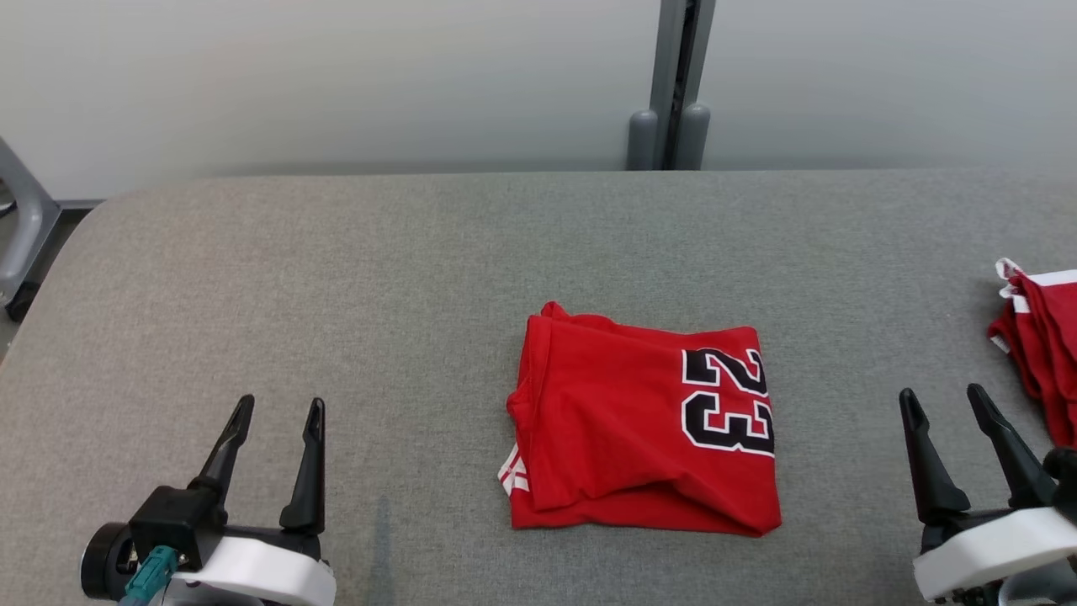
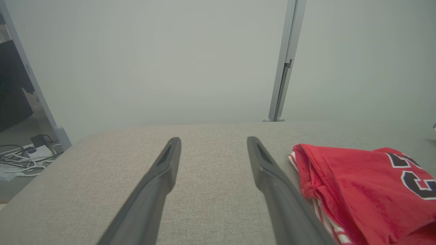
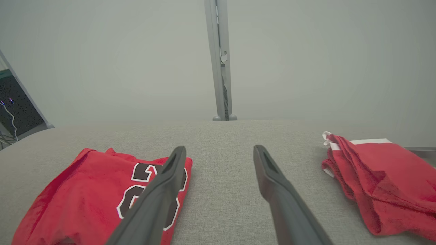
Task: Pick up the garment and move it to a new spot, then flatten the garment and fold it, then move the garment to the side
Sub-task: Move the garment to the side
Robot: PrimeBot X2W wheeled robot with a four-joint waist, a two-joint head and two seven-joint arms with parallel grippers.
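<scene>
Garment (image 1: 644,429) sits folded into a rough rectangle near the centre of the table (image 1: 336,252), a touch toward 6 o'clock in my head view, with the number 23 (image 1: 728,400) showing at its 3 o'clock end. Left gripper (image 1: 281,404) is at 8 o'clock, fingers spread, nothing between them, well apart from the cloth. Right gripper (image 1: 941,392) is at 4 o'clock, also spread and empty, near the 23 end but not touching. Second red pile (image 1: 1039,362) lies at 3 o'clock by the table edge, apart from mine.

Fold looks done to me, so I judge the side move is what's left. Cloth reads as thin jersey knit: light, limp, no stiffness. It will likely sag and spill open if I grab one layer. Grey padded top probably drags on it, so sliding may bunch it. I'd pinch through the whole stack at both short ends, 9 and 3 o'clock, low on the table. White-striped trim (image 1: 511,473) pokes out at the 7 o'clock corner and the layers look loose there, so catch them all.
</scene>
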